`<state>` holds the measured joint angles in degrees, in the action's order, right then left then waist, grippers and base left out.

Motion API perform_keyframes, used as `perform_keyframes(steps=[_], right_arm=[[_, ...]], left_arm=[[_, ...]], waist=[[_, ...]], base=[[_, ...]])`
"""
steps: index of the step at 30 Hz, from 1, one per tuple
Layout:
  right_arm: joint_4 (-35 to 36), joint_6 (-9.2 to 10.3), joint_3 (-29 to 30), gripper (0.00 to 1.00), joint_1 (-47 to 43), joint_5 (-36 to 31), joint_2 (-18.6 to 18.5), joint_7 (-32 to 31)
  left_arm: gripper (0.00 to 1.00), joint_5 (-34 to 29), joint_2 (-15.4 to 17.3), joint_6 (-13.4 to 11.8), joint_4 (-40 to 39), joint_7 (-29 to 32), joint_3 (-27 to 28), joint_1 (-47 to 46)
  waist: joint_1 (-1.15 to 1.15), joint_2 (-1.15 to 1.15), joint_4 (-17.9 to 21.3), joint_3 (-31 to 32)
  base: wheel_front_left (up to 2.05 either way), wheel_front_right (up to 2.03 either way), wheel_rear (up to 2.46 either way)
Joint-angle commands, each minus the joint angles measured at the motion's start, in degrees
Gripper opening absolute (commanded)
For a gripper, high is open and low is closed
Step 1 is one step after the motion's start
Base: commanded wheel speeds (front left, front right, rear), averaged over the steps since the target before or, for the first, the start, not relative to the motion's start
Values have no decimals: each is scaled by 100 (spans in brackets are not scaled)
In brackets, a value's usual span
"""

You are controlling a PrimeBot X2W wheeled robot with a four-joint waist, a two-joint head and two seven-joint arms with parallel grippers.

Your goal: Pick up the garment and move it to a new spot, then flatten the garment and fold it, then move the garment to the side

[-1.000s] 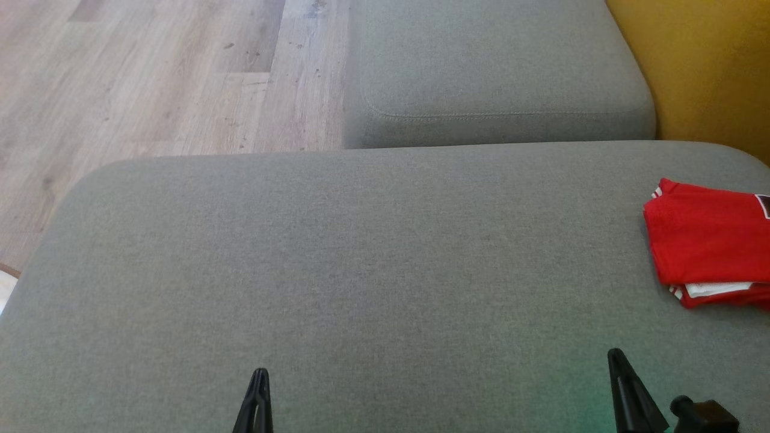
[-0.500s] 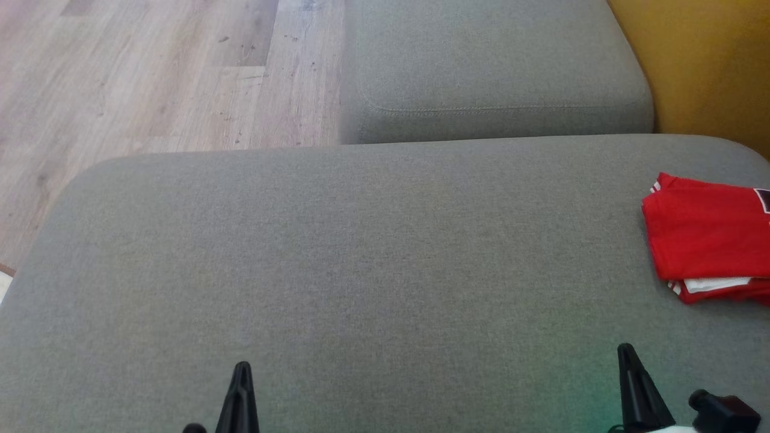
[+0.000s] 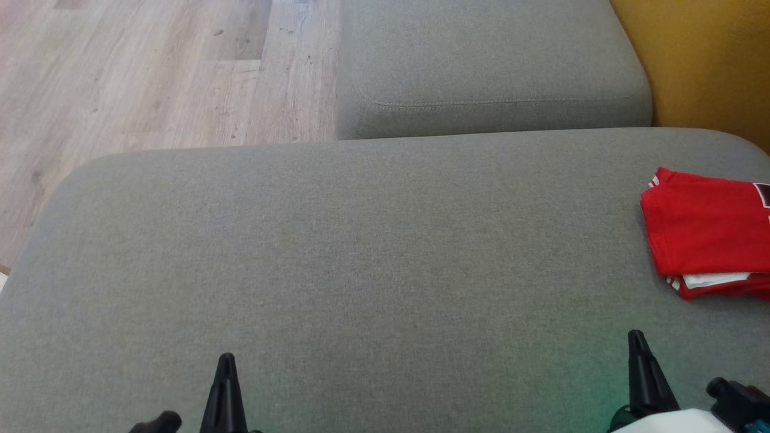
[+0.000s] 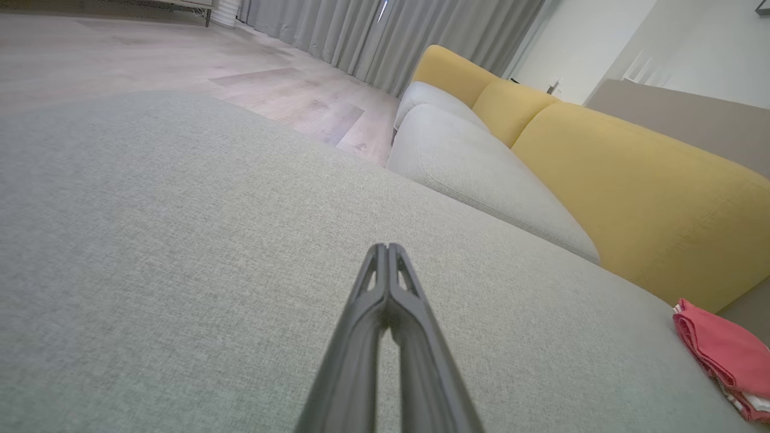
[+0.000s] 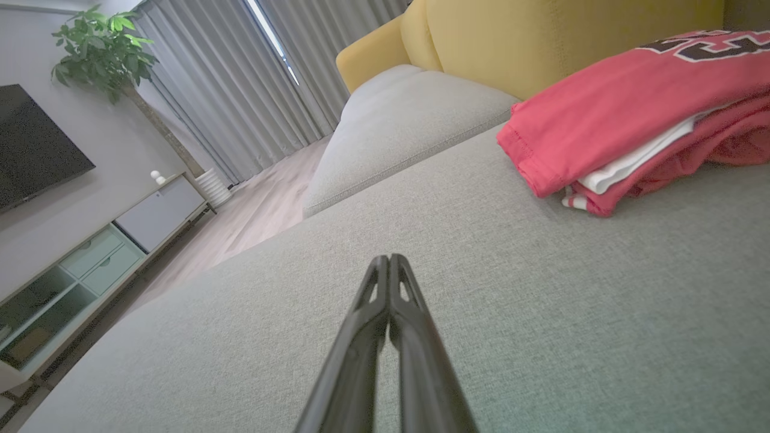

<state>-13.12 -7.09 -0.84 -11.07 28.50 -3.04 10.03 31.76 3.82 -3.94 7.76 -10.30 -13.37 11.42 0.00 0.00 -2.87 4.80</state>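
Note:
The garment (image 3: 707,231) is red with white trim, folded into a flat stack at the far right of the grey cushion (image 3: 361,252). It also lies at the lower right of the left wrist view as the garment (image 4: 725,355) and at the upper right of the right wrist view as the garment (image 5: 625,114), with dark lettering on top. My left gripper (image 3: 225,361) is shut and empty near the cushion's front edge, its tips pressed together (image 4: 388,248). My right gripper (image 3: 636,337) is shut and empty too, a short way in front of the garment (image 5: 388,258).
A second grey seat cushion (image 3: 493,66) lies beyond the near one, with a yellow sofa back (image 3: 704,60) to the right. Wooden floor (image 3: 138,78) is at the far left. A TV cabinet (image 5: 90,258), a plant (image 5: 99,45) and curtains (image 5: 240,78) stand further off.
The head view has shifted, so the whole scene sits slightly higher. Both grippers have drawn apart in it, left leftward and right rightward, still shut. The garment lies as before.

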Motion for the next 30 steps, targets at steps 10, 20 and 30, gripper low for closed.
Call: perform_keyframes(steps=[10,20,30], right_arm=[[132,-14,67,0,458,835,-91,-185],[109,-17,114,0,595,1465,-98,-325],[84,-20,170,0,747,2160,-103,-483]], left_arm=[[0,796,76,169,-63,155,265,-429],[0,1408,88,276,7,288,412,-571],[0,2081,97,394,88,441,581,-729]], waist=[[0,0,33,-57],[0,0,61,-106],[0,0,92,-159]], base=[[0,0,0],[0,0,0],[0,0,0]])
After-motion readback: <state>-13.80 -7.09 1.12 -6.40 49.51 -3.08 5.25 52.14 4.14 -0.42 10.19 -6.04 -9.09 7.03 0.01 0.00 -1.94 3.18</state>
